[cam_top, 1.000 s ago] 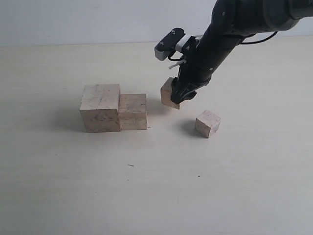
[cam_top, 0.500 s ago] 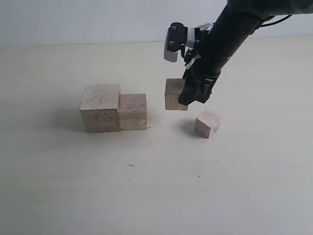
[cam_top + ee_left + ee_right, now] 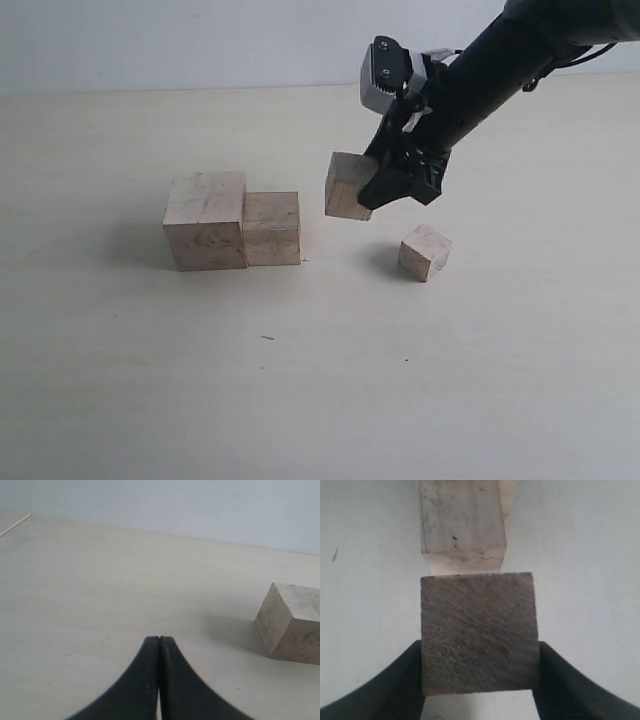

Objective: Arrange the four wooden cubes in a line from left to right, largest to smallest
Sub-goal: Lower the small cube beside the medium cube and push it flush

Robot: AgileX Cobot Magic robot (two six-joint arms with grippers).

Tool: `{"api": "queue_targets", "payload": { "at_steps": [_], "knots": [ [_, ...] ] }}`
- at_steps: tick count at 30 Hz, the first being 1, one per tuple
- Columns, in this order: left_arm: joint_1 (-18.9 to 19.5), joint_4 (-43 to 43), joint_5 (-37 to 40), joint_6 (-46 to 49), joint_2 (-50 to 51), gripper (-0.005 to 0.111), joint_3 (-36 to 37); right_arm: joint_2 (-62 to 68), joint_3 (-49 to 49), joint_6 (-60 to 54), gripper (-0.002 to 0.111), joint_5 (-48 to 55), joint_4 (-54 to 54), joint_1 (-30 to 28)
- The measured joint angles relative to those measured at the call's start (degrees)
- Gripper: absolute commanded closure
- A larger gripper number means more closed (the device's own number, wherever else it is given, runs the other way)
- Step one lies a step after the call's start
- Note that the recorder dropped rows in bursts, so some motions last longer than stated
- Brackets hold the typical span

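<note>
The largest wooden cube (image 3: 205, 220) and the second largest (image 3: 272, 228) stand touching, side by side, left of centre. My right gripper (image 3: 378, 188) is shut on the third cube (image 3: 348, 186), held tilted above the table just right of that pair. In the right wrist view the held cube (image 3: 479, 632) sits between the fingers (image 3: 405, 680), with the second largest cube (image 3: 462, 525) beyond it. The smallest cube (image 3: 424, 251) lies turned on the table, below and right of the gripper. My left gripper (image 3: 159, 639) is shut and empty, well above the table, with one cube (image 3: 292, 625) off to its side.
The pale table (image 3: 320, 380) has only small dark specks. A light wall (image 3: 200, 40) runs along the far edge. The left arm is outside the exterior view.
My right gripper has raised the third cube off the table and turned it, carrying it slightly left, while the arm swung out toward the right. The other three cubes have not moved.
</note>
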Motion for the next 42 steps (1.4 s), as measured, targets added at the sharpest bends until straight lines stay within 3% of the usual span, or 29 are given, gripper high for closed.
{"api": "queue_targets", "payload": {
  "at_steps": [42],
  "knots": [
    [0.00,0.00,0.00,0.00,0.00,0.107,0.00,9.05,0.12,-7.92,0.108,-4.26,6.42,2.17]
  ]
}}
